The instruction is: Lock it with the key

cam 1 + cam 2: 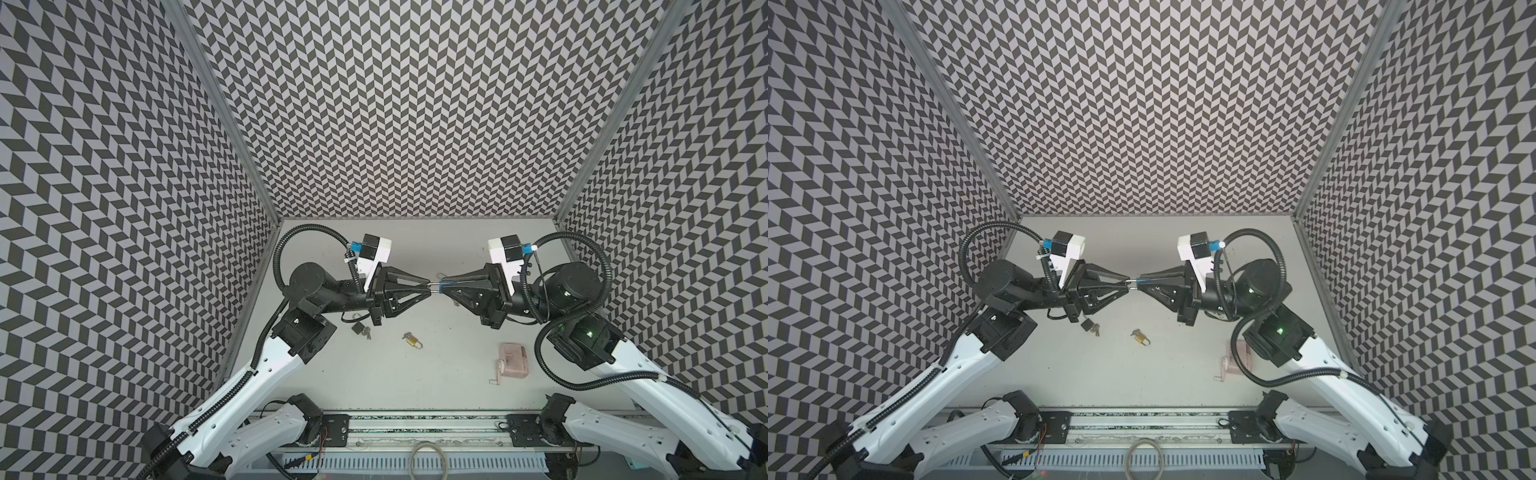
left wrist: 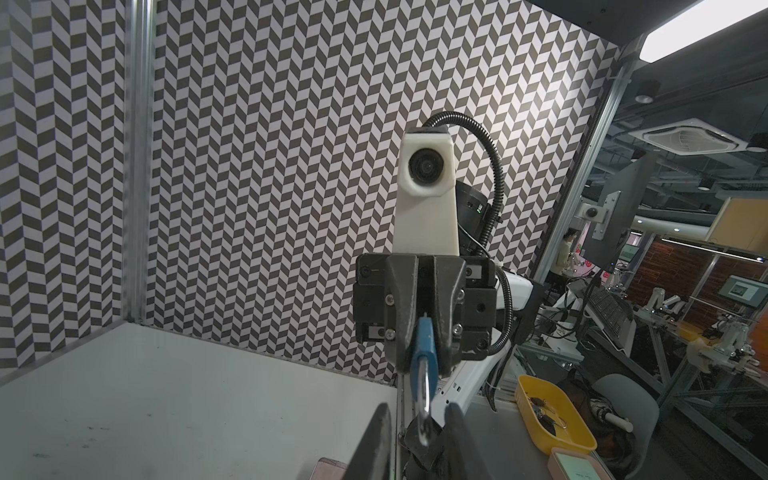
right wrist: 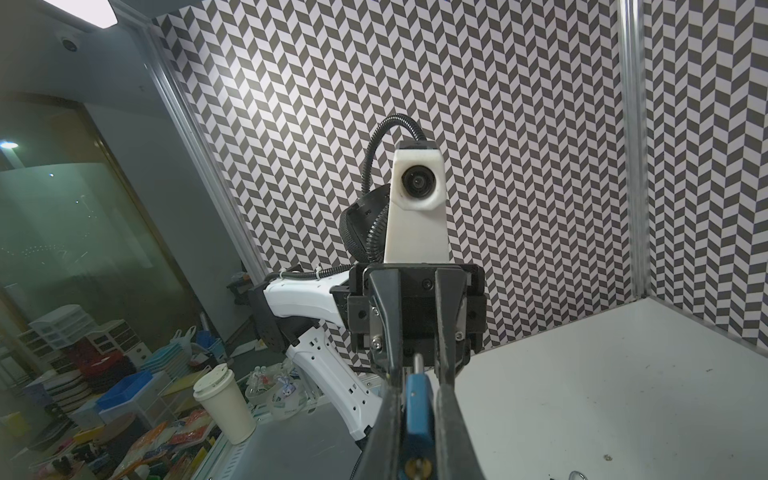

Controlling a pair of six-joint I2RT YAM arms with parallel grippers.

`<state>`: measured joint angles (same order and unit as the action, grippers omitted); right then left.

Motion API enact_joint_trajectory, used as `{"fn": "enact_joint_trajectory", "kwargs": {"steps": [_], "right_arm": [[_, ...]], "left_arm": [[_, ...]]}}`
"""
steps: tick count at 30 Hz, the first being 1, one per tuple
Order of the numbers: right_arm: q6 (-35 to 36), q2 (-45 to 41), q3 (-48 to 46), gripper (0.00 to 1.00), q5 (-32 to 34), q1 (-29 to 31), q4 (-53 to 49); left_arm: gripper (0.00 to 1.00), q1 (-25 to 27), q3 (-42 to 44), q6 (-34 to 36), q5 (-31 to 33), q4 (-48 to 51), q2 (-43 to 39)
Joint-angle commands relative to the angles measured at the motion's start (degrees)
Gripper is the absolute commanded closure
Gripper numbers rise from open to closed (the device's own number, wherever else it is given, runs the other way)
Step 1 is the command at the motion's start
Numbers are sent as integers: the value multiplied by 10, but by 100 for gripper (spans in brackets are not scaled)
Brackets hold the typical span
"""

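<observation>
Blue padlock (image 2: 424, 349), silver shackle (image 2: 427, 399)

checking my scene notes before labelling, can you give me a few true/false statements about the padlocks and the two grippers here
1. The right gripper has its fingers shut on the blue metal padlock. True.
2. The small brass padlock is held by the left gripper. False: it lies on the grey table, apart from both grippers.
3. The blue padlock's silver shackle points at the left gripper and sits between its fingers. True.
4. The pink plastic box sits at the table's left edge. False: it lies on the right side in both top views.
</observation>
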<state>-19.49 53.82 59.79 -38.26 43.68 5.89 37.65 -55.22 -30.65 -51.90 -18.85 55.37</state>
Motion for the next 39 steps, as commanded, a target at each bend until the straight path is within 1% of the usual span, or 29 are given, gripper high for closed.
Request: {"fn": "enact_joint_trajectory", "kwargs": {"steps": [1, 4, 6, 10, 15, 16, 17, 18, 19, 20, 21, 22, 23, 24, 25, 27, 29, 33, 37, 39], "right_arm": [[7, -9, -4, 100, 10, -2, 16], [6, -8, -3, 100, 10, -2, 16], [5, -8, -4, 100, 11, -2, 16], [12, -10, -1, 100, 12, -2, 8], [27, -3, 12, 100, 23, -1, -25], [25, 11, 15, 100, 18, 3, -25], [29, 35, 17, 100, 5, 19, -20], [40, 63, 22, 100, 3, 41, -22], [47, 87, 28, 100, -1, 57, -24], [43, 105, 32, 100, -17, 61, -23], [43, 109, 38, 100, -23, 61, -29], [48, 104, 40, 100, -13, 61, -36], [49, 92, 34, 100, 2, 60, -36], [41, 73, 22, 100, 27, 58, -30], [37, 56, 9, 100, 38, 54, -17], [36, 37, 8, 100, 16, 22, -30], [37, 18, 7, 100, 10, 2, -38], [41, -2, 16, 100, -6, -23, -54], [46, 2, 21, 100, -14, -24, -64], [43, 10, 20, 100, -8, -21, -63]], "left_arm": [[80, 3, -17, 1, -3, -13, -9], [90, 3, -16, 1, -3, -13, -10], [100, 3, -16, 0, -3, -13, -10], [100, 3, -15, 2, -3, -11, -14], [100, 0, -20, 9, -4, -2, -16], [100, 10, -21, 5, -6, -11, -7], [100, 41, -26, 10, -2, -13, 15], [100, 83, -36, 27, 8, -6, 41], [100, 103, -38, 25, 10, -19, 59], [100, 108, -32, 6, 0, -52, 71], [100, 100, -27, -1, 0, -58, 71], [100, 87, -25, 4, 7, -48, 58], [100, 68, -23, 10, 17, -32, 40], [100, 45, -16, 3, 14, -37, 22], [100, 23, -12, -7, 4, -42, 11], [100, -20, -12, -9, -12, -25, -7], [100, -47, -12, -10, -28, -16, -19], [100, -64, -18, -6, -39, -4, -25], [100, -63, -21, -10, -42, -7, -24], [100, -61, -23, -12, -39, -9, -20]]}}
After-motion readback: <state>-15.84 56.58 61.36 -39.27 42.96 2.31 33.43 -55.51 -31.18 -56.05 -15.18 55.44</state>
